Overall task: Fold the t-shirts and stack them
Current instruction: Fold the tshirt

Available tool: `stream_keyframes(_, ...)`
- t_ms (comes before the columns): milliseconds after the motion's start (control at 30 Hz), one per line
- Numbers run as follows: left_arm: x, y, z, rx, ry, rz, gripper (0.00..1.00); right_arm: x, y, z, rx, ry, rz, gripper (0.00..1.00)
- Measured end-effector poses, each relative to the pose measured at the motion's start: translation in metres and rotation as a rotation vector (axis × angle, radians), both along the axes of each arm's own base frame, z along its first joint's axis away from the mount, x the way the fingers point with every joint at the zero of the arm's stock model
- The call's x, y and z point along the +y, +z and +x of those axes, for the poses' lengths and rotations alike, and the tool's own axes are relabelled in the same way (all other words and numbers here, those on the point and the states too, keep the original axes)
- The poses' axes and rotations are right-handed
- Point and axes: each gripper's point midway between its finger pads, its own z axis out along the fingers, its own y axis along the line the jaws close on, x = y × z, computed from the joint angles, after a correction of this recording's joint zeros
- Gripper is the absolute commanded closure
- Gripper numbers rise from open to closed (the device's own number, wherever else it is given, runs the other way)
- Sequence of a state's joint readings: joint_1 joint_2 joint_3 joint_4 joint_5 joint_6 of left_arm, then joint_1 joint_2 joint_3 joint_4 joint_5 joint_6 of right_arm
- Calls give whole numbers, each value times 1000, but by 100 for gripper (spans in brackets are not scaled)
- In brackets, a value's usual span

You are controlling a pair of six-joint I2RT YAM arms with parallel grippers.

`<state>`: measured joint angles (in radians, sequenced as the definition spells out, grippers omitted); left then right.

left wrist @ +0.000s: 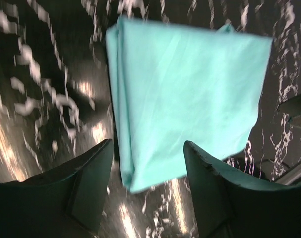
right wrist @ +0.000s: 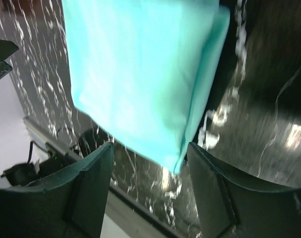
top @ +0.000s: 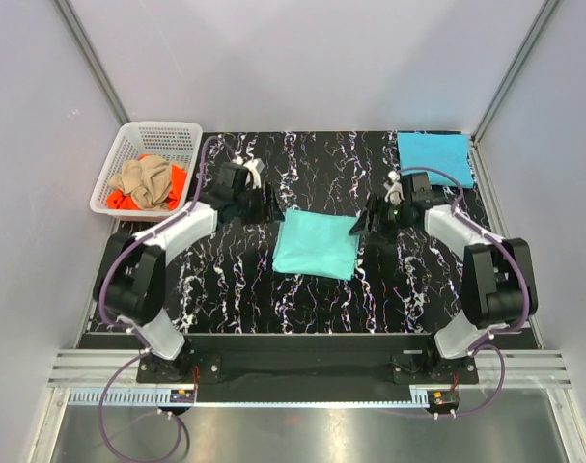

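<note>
A folded mint-teal t-shirt (top: pixel 317 244) lies flat in the middle of the table; it also shows in the left wrist view (left wrist: pixel 185 94) and the right wrist view (right wrist: pixel 140 74). A folded sky-blue t-shirt (top: pixel 433 156) lies at the far right corner. A tan t-shirt (top: pixel 146 179) and an orange t-shirt (top: pixel 119 200) lie crumpled in the white basket (top: pixel 162 131). My left gripper (top: pixel 273 204) is open and empty, just off the teal shirt's far left corner. My right gripper (top: pixel 362 224) is open and empty, just off its far right corner.
The table is black with white marbling. The basket stands at the far left corner, on the dark surface. Grey walls enclose the table on three sides. A metal rail runs along the near edge by the arm bases.
</note>
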<state>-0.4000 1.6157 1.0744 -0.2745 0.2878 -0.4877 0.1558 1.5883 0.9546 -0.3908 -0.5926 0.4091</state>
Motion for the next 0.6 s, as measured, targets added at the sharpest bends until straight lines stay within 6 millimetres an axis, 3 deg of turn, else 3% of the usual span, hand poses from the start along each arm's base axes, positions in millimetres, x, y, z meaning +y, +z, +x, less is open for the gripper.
stream_keyframes(133, -9, 0, 39, -75, -67, 11, 40, -1, 3, 37, -67, 12, -38, 32)
stream_keyframes(333, -23, -32, 82, -81, -169, 37, 42, -4, -27, 68, -43, 45, -63, 35)
stream_keyframes(500, -30, -45, 104, -84, -219, 36, 44, -14, -46, 82, -29, 56, -78, 36)
stream_keyframes(600, -33, -48, 105, -88, -250, 29, 46, -16, -51, 86, -30, 67, -79, 38)
